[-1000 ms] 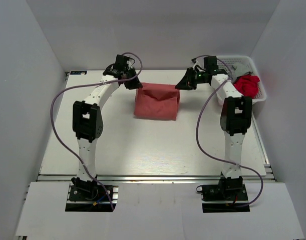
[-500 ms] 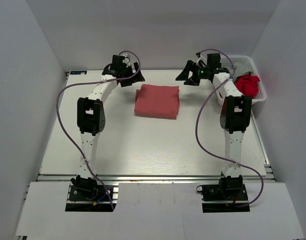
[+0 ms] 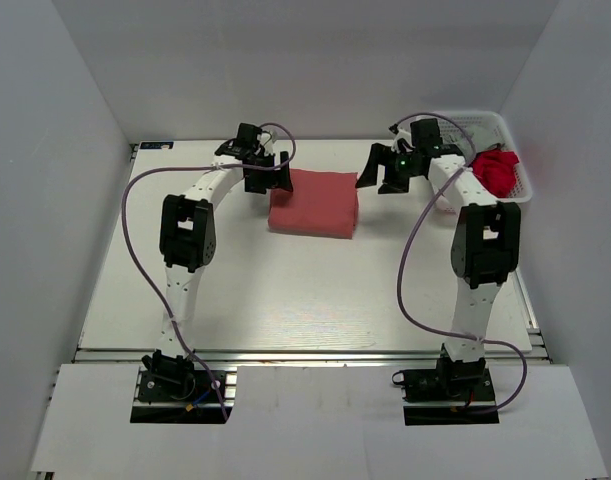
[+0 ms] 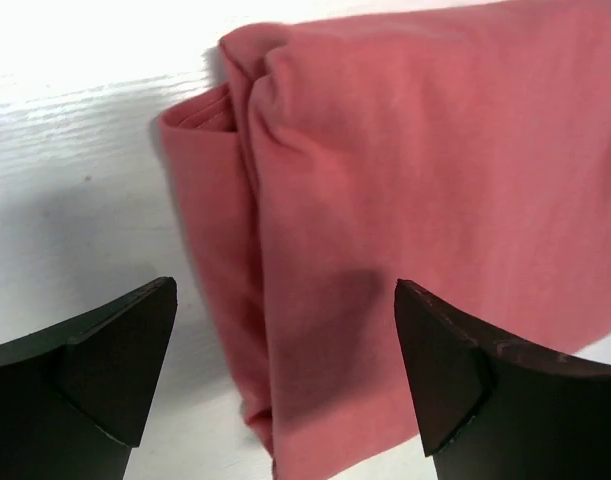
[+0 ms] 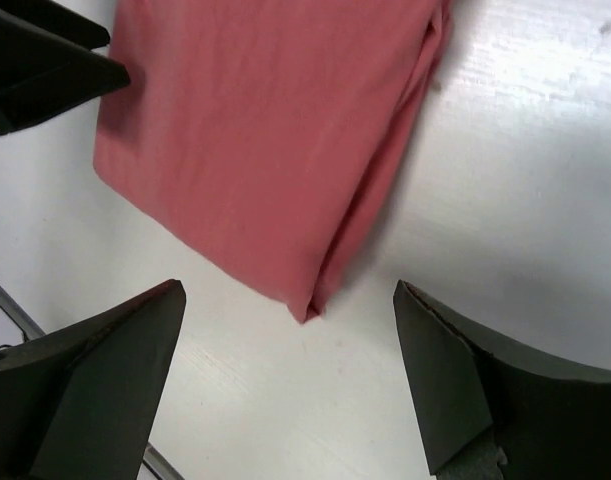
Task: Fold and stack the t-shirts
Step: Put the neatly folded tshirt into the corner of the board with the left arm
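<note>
A: Jaws?
B: Both spread wide, gripping nothing. Left gripper (image 4: 285, 288) hangs over the left edge of the folded salmon-red t-shirt (image 3: 313, 203), with the layered fold edge showing between its fingers. Right gripper (image 5: 290, 289) is just off the shirt's right edge, with the shirt's corner framed between its fingers, not touching.

A: Shirt position?
B: Flat on the table (image 3: 305, 300), a neat rectangle. Its long axis runs left-right, straight from one gripper to the other.

A: What's next?
B: My read is that this one isn't done and the left gripper closes on its left edge next. The brighter red t-shirt is bunched in the white mesh basket (image 3: 525, 190), to the right of the salmon shirt. The right arm is clearly nearer.

A: Room?
B: Wide bare tabletop on the salmon shirt's near side for spreading. Tight on its right: the basket wall and side panel sit close, so lift high over the rim.
</note>
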Action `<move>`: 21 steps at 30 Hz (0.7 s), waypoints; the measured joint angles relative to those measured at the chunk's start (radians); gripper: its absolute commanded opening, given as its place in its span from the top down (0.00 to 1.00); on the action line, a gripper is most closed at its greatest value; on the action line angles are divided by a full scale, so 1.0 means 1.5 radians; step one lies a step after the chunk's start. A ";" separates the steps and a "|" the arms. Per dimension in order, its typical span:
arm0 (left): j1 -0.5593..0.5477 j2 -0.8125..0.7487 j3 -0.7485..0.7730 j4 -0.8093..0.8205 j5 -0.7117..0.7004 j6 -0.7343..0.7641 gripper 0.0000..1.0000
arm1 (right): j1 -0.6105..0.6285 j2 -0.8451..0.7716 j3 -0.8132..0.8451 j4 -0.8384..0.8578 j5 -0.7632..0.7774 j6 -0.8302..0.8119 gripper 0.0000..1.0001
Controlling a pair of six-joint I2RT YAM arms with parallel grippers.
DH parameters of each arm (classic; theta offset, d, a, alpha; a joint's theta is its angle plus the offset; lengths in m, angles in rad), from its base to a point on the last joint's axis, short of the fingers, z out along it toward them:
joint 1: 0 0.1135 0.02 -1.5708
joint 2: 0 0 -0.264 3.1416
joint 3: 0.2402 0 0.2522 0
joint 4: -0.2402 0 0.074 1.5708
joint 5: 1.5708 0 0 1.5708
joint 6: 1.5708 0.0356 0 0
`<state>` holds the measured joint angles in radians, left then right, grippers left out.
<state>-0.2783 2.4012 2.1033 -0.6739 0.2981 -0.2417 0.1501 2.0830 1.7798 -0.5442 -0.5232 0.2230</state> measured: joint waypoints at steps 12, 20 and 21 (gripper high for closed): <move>-0.037 0.016 -0.031 -0.015 -0.054 0.039 0.57 | -0.004 -0.166 -0.112 -0.001 0.061 -0.020 0.10; -0.051 0.019 -0.015 -0.030 -0.097 0.052 1.00 | -0.004 -0.179 -0.142 -0.005 0.094 -0.033 0.10; -0.052 0.019 -0.009 -0.038 -0.110 0.060 1.00 | -0.004 -0.182 -0.144 -0.005 0.098 -0.034 0.10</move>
<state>-0.3557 2.4294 2.0895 -0.7307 0.1333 -0.1524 0.1440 1.8107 1.5631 -0.5514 -0.3759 0.1715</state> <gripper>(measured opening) 0.042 0.904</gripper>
